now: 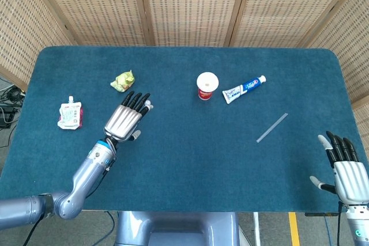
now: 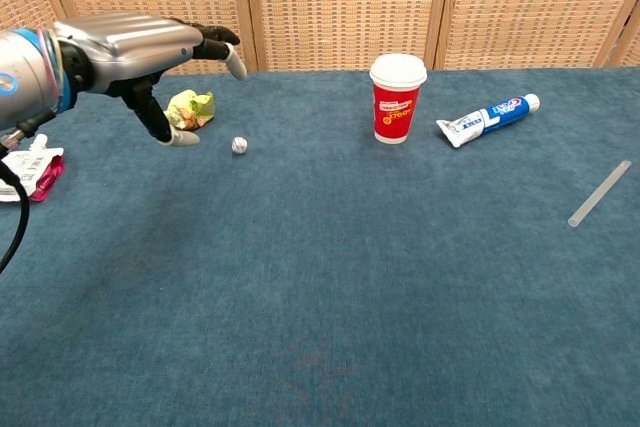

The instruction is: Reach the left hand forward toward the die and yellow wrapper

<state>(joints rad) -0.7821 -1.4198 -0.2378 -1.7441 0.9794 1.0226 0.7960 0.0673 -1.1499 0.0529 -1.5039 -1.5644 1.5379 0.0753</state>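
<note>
The small white die (image 2: pixel 239 145) shows free on the blue cloth, just right of the crumpled yellow wrapper (image 2: pixel 190 108) and apart from it. My left hand (image 2: pixel 135 45) hovers above and left of the die with thumb and fingers spread, holding nothing. From the head view the left hand (image 1: pixel 128 120) sits just short of the wrapper (image 1: pixel 122 80), and I cannot make out the die there. My right hand (image 1: pixel 349 171) hovers open at the table's near right corner.
A red paper cup (image 2: pixel 397 98) stands mid-table with a toothpaste tube (image 2: pixel 487 118) to its right. A clear stick (image 2: pixel 599 193) lies at the far right. A white and red pouch (image 1: pixel 70 114) lies left of my left arm.
</note>
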